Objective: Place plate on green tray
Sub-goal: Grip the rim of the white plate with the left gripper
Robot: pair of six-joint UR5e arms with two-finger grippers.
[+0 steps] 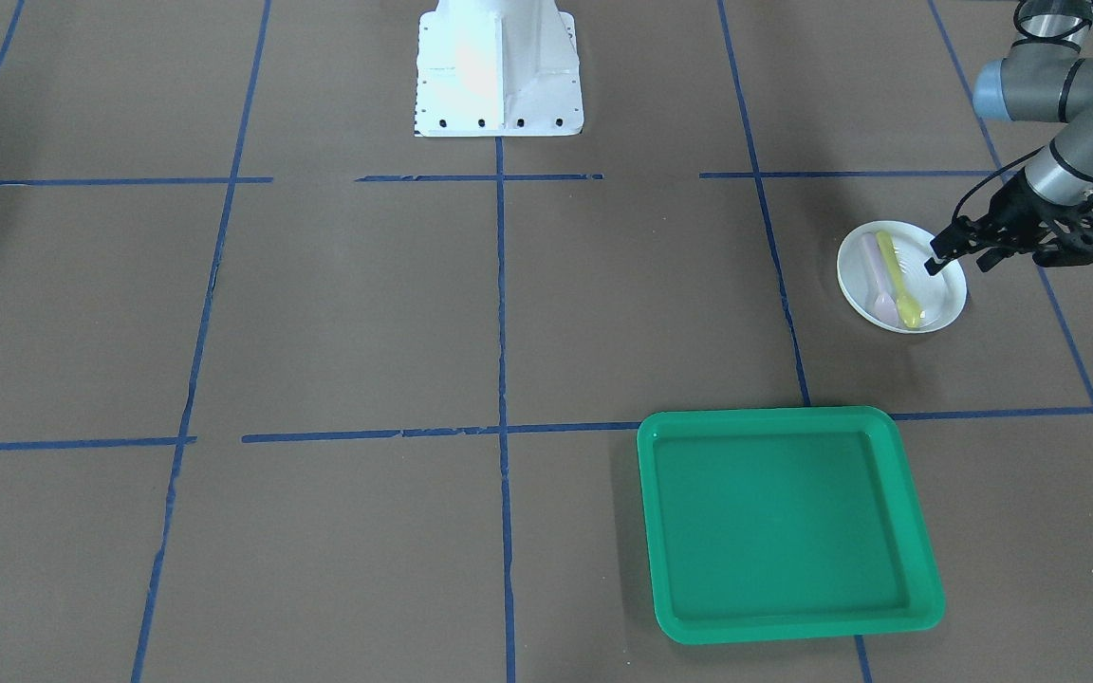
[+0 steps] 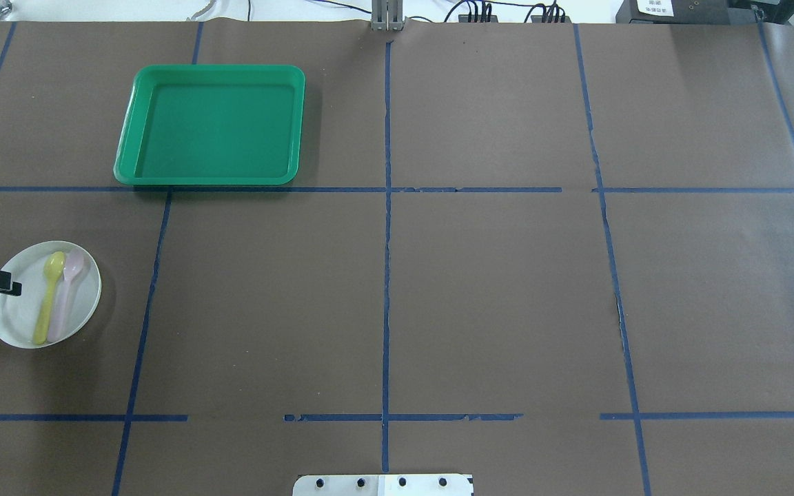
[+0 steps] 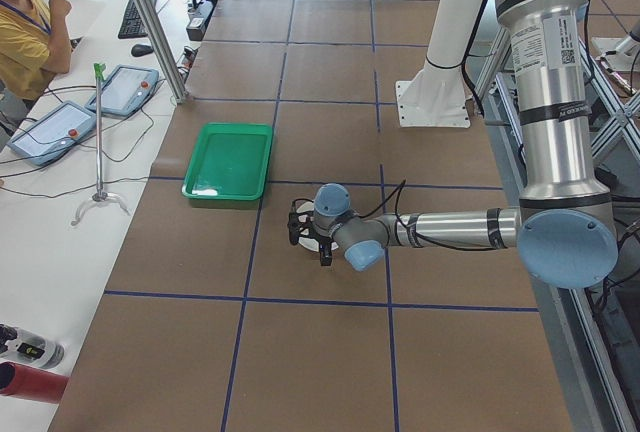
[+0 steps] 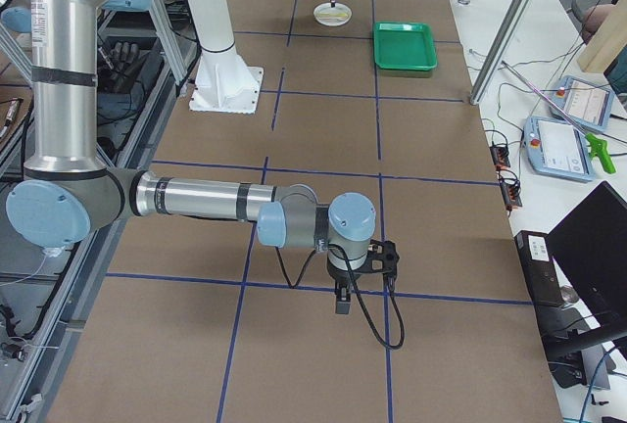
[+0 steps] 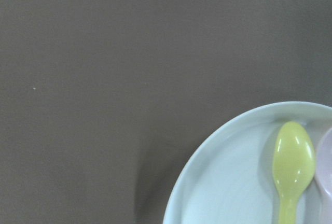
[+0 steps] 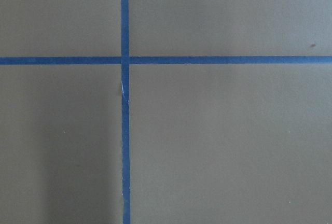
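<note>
Item 1, nearest the robot: white mounting base (image 2: 383, 484), set at the table's (image 2: 493, 296) near edge.

Item 2: right gripper (image 4: 340, 298), hung high over bare brown surface near a crossing of blue tape lines (image 6: 124, 60), well apart from all task items. Its jaws were apart.

Item 3: plate (image 1: 937, 302), small, round and white, found lying flat on the table on the robot's left side. A yellow spoon (image 1: 896, 280) and a pale pink spoon (image 1: 877, 280) were carried side by side on it, loose.

Item 4: left gripper (image 1: 957, 267), positioned at the plate's outer rim. Its jaws were seen apart, one finger over the plate and one outside it. Nothing was held.

Item 5, farthest: green tray (image 1: 784, 522), large and rectangular, placed beyond the plate and apart from it.

Handling note: the plate was judged light, stiff and smooth, so liable to slip in a thin pinch. The raised rim on the side clear of the spoons was judged the best hold. Level carriage was advised, lest the spoons slide off.
</note>
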